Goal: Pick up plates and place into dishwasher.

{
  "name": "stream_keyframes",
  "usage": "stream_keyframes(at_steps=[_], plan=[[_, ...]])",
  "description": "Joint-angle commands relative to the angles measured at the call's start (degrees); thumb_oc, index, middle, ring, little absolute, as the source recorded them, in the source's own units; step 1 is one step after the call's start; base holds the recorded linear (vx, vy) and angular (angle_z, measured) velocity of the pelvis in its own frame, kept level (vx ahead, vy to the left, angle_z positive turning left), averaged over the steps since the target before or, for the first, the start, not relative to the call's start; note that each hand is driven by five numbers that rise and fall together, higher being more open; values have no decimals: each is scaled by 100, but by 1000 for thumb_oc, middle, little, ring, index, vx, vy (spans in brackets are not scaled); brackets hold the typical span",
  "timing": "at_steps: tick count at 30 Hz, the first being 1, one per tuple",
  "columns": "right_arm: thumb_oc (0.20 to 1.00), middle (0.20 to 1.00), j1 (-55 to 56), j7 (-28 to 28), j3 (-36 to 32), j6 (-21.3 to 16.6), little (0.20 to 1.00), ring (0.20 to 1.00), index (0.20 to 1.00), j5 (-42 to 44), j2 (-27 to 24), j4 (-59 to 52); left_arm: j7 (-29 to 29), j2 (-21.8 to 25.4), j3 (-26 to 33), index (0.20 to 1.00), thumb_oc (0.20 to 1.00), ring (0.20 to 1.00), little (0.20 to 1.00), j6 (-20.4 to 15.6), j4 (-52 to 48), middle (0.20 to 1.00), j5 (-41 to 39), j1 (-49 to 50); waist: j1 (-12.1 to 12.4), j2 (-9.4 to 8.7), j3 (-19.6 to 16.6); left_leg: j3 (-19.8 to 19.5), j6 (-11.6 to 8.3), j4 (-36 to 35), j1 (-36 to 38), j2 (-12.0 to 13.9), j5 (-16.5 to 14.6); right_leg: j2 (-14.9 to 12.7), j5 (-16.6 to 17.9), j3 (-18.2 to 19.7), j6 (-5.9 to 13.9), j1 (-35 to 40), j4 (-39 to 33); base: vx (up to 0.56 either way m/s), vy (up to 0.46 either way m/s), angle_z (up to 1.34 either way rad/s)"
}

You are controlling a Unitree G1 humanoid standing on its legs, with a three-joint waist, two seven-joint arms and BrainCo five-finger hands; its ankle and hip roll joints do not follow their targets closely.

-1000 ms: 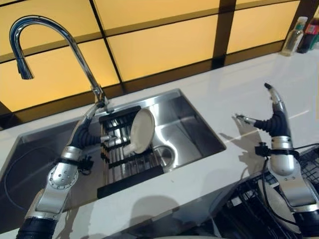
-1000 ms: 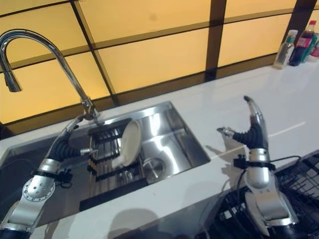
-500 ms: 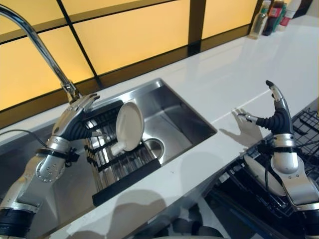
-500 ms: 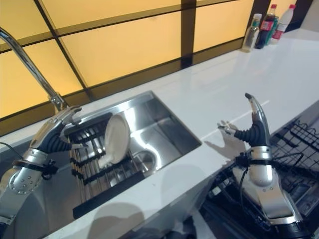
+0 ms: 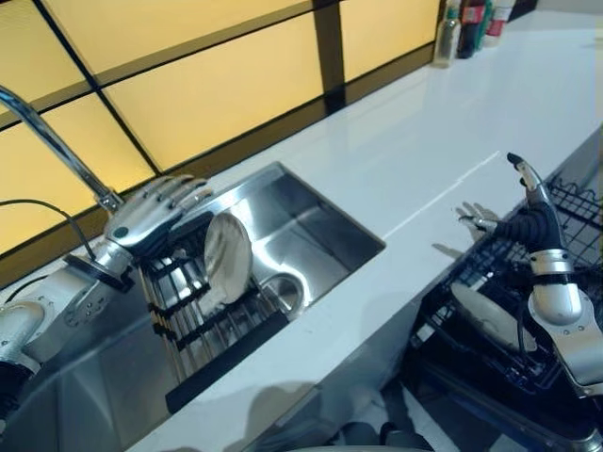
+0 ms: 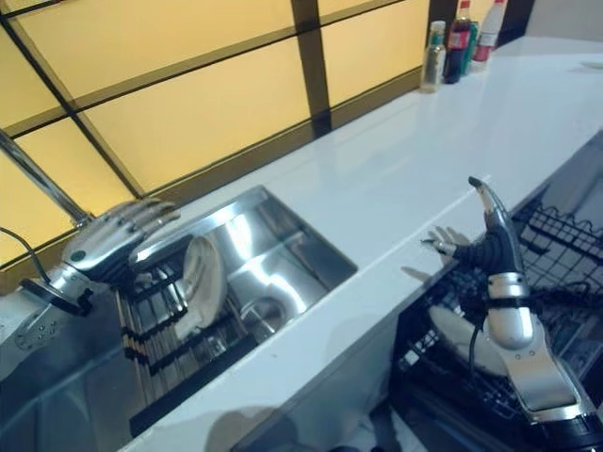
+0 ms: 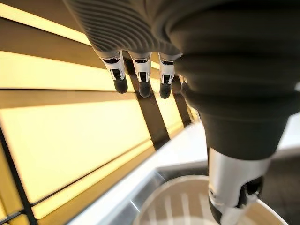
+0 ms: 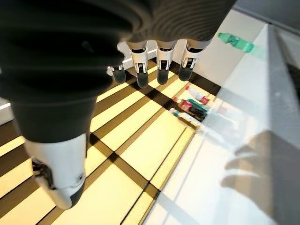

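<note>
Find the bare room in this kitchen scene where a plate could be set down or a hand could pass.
The white counter is bare from the sink across to the bottles. The sink's right half is open. Crowded: the sink's left, where the plate stands in the dish rack under the left hand, and the dishwasher rack by the right hand.

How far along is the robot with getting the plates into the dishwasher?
One plate already lies in the dishwasher rack. Nothing is in hand: the left hand hovers open above the plate in the sink rack, and the right hand is open over the counter edge. Left to do: grasp that sink plate and carry it to the dishwasher.
</note>
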Motion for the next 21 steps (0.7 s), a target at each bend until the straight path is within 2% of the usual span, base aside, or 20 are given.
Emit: stream_keyframes(at_steps=[1, 9, 14, 21], plan=[[1000, 1000, -95, 50, -17, -135, 1000, 1000, 1000, 75, -434, -219, 221, 305, -1, 1000, 1000, 1000, 1000, 163, 261, 1000, 107, -595, -98, -201, -139, 235, 197, 619, -180, -405, -728, -440, -100, 220, 646, 643, -583, 70, 126, -11], [1000, 1000, -275, 205, 136, -130, 1000, 1000, 1000, 43, -690, -66, 159, 183, -537, 1000, 1000, 1000, 1000, 68, 354, 1000, 326, -747, -215, -58, 92, 379, 241, 765, -278, -485, -753, -504, -46, 354, 682, 492, -520, 65, 106, -14], [1000, 1000, -404, 237, 219, -78, 1000, 1000, 1000, 11, -747, -8, 163, 108, -734, 1000, 1000, 1000, 1000, 95, 452, 1000, 464, -834, -236, -67, 225, 441, 255, 844, -416, -504, -733, -540, 9, 397, 712, 364, -507, 20, 75, -10], [1000, 1000, -335, 266, 136, -222, 1000, 1000, 1000, 55, -807, 82, 185, 106, -681, 1000, 1000, 1000, 1000, 297, 731, 1000, 594, -811, -255, -114, 361, 516, 279, 901, -549, -526, -705, -585, 63, 388, 755, 239, -502, 12, 53, -4]])
